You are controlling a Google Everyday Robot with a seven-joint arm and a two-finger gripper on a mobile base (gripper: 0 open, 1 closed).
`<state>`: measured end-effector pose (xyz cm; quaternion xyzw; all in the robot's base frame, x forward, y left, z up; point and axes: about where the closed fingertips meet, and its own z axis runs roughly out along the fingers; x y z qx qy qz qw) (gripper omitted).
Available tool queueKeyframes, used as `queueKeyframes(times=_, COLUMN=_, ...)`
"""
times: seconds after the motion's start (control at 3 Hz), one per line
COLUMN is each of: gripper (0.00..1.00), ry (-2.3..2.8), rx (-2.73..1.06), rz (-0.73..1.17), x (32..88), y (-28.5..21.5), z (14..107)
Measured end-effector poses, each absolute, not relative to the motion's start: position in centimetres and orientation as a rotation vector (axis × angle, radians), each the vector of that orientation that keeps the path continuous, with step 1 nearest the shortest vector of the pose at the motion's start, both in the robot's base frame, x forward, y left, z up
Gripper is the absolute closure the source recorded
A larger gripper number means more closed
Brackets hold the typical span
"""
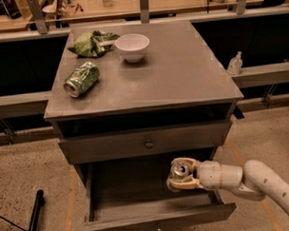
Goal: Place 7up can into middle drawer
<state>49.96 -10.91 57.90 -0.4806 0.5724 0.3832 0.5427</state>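
Note:
My gripper [181, 174] reaches in from the lower right and is shut on the 7up can [179, 172], whose silver top faces up. It holds the can upright inside the open middle drawer [138, 203], near the right side, low over the grey tray floor. I cannot tell whether the can touches the floor. The drawer is pulled out below the closed drawer front with a round knob [148, 144].
On the cabinet top [181, 73] lie a crushed dark green can [81, 79], a white bowl [132, 46] and a green chip bag [92, 43]. A small clear bottle [235, 63] stands on a ledge at right. A black pole [34, 214] is at lower left.

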Motion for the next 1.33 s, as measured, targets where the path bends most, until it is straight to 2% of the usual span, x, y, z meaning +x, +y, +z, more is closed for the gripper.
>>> queueKeyframes(times=0.67, gripper=1.00, ry=1.327, rx=-1.158, rz=0.922, x=50.6, y=-10.2, z=57.4)
queueKeyframes(times=1.33, gripper=1.00, ry=1.370, rx=-1.156, rz=0.784, x=53.4, y=-9.1, z=53.1)
